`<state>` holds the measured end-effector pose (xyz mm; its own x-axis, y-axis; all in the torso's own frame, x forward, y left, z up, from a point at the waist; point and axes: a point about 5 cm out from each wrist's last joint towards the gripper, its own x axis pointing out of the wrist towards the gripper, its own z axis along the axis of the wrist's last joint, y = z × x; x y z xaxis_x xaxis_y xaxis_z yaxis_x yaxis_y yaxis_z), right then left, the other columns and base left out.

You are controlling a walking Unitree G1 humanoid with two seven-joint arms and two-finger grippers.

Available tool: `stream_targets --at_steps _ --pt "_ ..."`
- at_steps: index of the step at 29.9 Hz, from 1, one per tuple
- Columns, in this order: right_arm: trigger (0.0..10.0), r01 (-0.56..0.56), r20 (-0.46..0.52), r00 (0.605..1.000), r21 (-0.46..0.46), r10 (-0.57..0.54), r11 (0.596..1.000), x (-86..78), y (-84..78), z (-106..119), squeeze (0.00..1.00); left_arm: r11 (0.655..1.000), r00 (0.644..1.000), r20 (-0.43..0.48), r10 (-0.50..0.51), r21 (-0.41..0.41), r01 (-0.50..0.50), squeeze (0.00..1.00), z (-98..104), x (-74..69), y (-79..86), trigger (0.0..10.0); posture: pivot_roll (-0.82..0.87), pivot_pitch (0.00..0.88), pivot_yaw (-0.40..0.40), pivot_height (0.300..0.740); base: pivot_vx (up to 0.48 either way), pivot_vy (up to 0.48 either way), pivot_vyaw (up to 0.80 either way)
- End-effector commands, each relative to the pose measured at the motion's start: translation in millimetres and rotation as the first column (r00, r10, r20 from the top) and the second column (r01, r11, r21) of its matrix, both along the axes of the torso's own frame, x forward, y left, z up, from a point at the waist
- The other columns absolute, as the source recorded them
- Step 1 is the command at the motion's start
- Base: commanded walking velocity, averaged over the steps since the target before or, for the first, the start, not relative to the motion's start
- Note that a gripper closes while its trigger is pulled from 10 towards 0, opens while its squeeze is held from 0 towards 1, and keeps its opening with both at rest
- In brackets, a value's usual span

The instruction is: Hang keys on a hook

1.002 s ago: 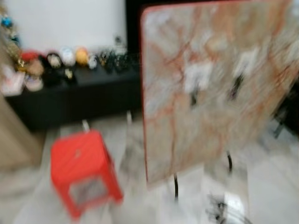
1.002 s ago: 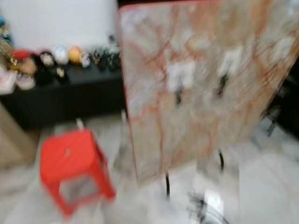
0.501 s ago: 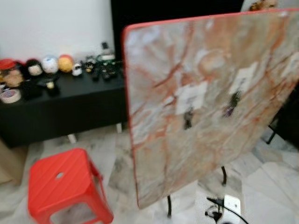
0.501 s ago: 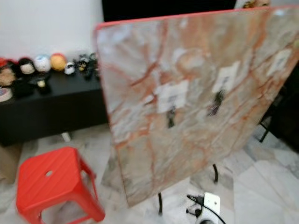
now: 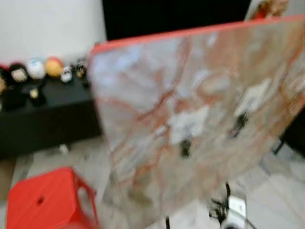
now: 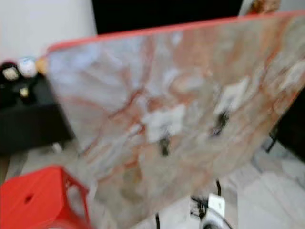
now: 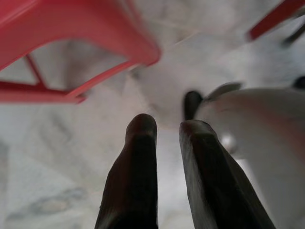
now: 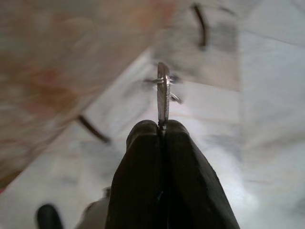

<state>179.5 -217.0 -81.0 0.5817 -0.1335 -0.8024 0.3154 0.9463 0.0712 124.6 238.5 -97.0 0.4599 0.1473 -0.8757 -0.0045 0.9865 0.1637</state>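
Pinching a thin metal key (image 8: 163, 95) edge-on, right gripper (image 8: 162, 125) has both black fingers pressed tight together on it; key blade sticks straight out past the tips, w/ a small ring or second bit crossing it near the top. Marble floor (image 8: 267, 86) lies below it, blurred.

Left gripper (image 7: 167, 126) hangs low over the floor, fingers (image 7: 138, 143) a little apart, nothing between them, touching nothing. Red stool (image 7: 71, 28) sits at about 11 o'clock from its tips; a silver part of the robot's body (image 7: 257, 124) is at about 3 o'clock.

Head views, all motion-blurred: red stool (image 5: 43, 202) nearest, at 8 o'clock. Robot's own white right wrist and gripper w/ black cable (image 5: 231, 212) above the floor at 5 o'clock. Big marbled board w/ red edge (image 5: 143, 109) stands tilted on thin black legs at centre. On it, two pale patches, each w/ a dark item hanging: one (image 5: 185, 148) near centre, another (image 5: 238, 121) at about 3 o'clock. Can't tell if these are hooks or keys. Farther back at 10 o'clock, black sideboard (image 5: 43, 119) w/ small round figures (image 5: 45, 69), against a white wall (image 5: 47, 24).
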Motion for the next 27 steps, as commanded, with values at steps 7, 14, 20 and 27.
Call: stream_targets --at_steps 7,14,20,27 --pt "10.0 -0.006 0.003 1.000 0.013 0.006 1.000 2.3 5.4 -0.1 0.00 1.000 0.999 -0.034 -0.007 0.030 0.008 0.00 -1.4 -10.6 7.6 10.0 0.08 0.000 -0.052 0.730 0.000 0.000 0.00" --pt "10.0 -0.050 0.001 0.999 -0.003 0.050 0.999 3.1 5.1 0.5 0.00 0.999 0.999 -0.040 -0.027 0.039 0.029 0.00 -1.4 -10.4 7.3 10.0 0.07 0.000 -0.052 0.730 0.000 -0.099 0.08" --pt "10.0 -0.027 0.006 1.000 0.012 0.027 1.000 2.4 5.6 0.1 0.00 0.999 0.999 -0.042 -0.032 0.040 0.034 0.00 -1.5 -10.7 7.2 10.0 0.07 0.000 -0.051 0.730 0.000 -0.467 0.62" --pt "10.0 -0.031 -0.001 1.000 0.006 0.031 0.999 1.6 5.8 -0.4 0.00 0.998 0.998 -0.044 -0.040 0.044 0.042 0.00 -1.5 -10.8 7.4 10.0 0.07 0.000 -0.050 0.730 0.000 -0.480 0.00"
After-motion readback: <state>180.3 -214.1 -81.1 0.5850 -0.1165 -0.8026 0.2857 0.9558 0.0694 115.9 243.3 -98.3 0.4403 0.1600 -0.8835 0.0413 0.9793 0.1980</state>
